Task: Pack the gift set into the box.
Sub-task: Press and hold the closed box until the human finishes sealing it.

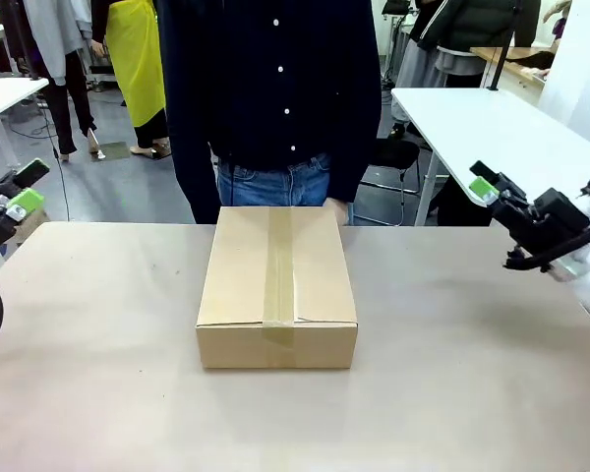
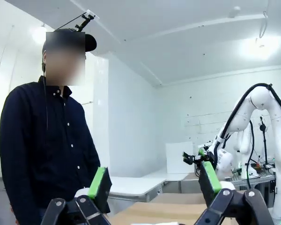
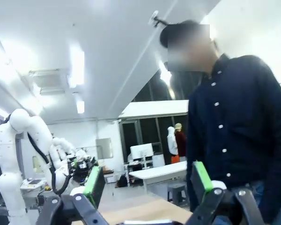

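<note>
The left pincer [image 1: 15, 192] hangs at the counter's left edge with its green pads [image 2: 99, 183] spread apart and nothing between them; the right pincer [image 1: 492, 182] is likewise apart and empty at the right edge, both raised and pointing toward the person [image 1: 275, 98] standing at the far side. Both are well clear of the box [image 1: 277, 285], which sits in the middle of the counter [image 1: 452, 374], just in front of the person. The trouble I'd expect: the box looks sealed, its flaps flat with a strip of tape running along the centre seam and down the near face, so a pincer would likely slide off it or push the whole carton across the smooth surface. It is a shallow, brown corrugated rectangle, clean-edged and undented.
</note>
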Tool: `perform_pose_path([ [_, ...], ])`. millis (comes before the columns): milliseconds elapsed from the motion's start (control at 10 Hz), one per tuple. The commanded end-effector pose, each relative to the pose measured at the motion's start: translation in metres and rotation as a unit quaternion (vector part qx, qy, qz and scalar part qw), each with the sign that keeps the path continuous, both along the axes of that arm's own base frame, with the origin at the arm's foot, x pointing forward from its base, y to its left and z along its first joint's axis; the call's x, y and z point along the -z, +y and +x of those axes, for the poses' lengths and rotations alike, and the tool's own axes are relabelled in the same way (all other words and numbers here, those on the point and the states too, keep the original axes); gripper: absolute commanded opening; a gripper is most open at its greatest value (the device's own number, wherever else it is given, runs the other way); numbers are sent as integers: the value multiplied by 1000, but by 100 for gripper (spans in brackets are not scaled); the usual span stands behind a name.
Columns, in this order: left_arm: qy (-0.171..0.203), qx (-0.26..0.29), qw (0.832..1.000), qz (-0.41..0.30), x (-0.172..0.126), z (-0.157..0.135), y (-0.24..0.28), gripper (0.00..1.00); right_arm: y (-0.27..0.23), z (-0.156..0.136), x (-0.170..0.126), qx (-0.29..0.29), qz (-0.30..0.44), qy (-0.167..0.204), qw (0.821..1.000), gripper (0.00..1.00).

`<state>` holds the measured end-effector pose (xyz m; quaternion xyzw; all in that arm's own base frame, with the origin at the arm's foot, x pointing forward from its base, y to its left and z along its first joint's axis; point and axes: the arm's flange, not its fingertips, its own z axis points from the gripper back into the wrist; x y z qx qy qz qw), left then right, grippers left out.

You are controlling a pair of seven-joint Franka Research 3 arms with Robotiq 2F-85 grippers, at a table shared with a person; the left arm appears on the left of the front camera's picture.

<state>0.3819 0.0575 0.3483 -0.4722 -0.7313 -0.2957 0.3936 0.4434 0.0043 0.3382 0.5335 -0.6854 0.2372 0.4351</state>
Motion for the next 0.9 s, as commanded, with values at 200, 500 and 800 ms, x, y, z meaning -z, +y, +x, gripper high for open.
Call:
perform_pose_path([
  [200, -14, 17, 998, 52, -15, 9, -15, 100, 21, 21, -21, -47, -33, -5, 998, 100],
  [500, -14, 17, 998, 52, -15, 9, -15, 100, 21, 21, -21, -47, -33, -5, 998, 100],
  [800, -14, 17, 998, 52, -15, 9, -15, 100, 21, 21, -21, -47, -33, -5, 998, 100],
])
